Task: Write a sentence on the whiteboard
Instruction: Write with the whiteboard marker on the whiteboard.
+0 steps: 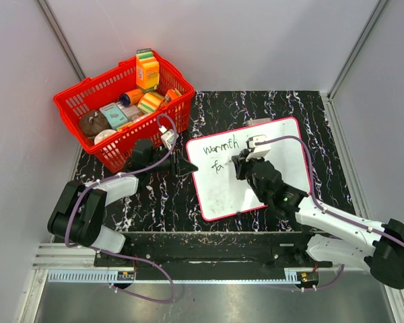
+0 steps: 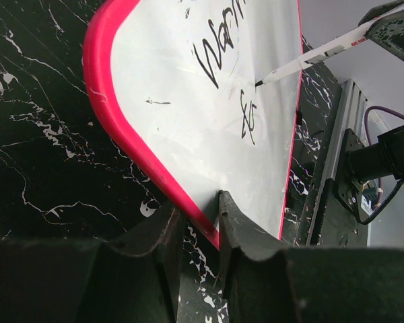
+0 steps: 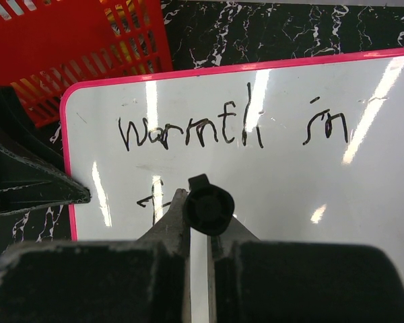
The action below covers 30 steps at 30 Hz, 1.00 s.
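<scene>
Pink whiteboard [image 2: 182,155] rim tight in left gripper [image 2: 200,219], marker [image 2: 323,52] in right gripper [image 3: 203,232]; "in" only from right wrist.

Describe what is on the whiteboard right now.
Handwritten "warmth in" on the whiteboard, plus strokes starting a second line. The right gripper holds a marker over it; the marker hides part of that line.

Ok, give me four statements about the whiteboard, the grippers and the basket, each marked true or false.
1. The right gripper is shut on a marker. True.
2. The whiteboard is blank. False: it reads "warmth in", with a second line begun.
3. The left gripper clamps the whiteboard's pink edge. True.
4. The red basket sits empty. False: it holds an orange carton and other packets.
</scene>
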### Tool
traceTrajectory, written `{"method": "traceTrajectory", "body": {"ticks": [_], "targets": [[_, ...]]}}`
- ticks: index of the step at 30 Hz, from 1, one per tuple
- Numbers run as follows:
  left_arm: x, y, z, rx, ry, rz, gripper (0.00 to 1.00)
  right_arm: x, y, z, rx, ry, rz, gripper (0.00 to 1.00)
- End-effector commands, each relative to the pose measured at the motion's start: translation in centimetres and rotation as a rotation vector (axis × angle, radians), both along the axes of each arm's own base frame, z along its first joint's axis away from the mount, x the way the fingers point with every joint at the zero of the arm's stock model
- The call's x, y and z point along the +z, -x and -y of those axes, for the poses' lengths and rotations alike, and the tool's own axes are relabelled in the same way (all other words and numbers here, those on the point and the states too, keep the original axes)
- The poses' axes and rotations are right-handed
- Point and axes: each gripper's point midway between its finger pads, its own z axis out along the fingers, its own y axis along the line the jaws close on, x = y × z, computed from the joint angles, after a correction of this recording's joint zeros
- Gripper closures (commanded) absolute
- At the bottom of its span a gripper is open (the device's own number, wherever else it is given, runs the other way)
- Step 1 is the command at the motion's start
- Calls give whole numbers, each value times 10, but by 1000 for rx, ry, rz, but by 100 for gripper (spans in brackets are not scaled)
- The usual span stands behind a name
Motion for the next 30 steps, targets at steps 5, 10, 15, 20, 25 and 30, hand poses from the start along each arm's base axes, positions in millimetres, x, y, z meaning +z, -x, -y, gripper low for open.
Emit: {"method": "traceTrajectory", "body": {"ticks": [5,10,15,20,25,30], "targets": [[-3,-7,1,-3,-65,107,100,30,-8,-10,19,-69,55,100],[-3,-7,1,-2,-66,107,100,19,-6,-11,29,-55,31,100],[-3,-7,1,-3,-64,107,100,9,0,-9,38,-52,5,100],[-3,-7,1,-5,-64,105,100,-1,5,-7,47,-52,-26,100],[-3,-7,1,-4,-63,107,100,-9,10,-8,64,-58,-50,100],[-3,-7,1,-6,-63,108,100,-11,11,-6,61,-62,-57,100]]}}
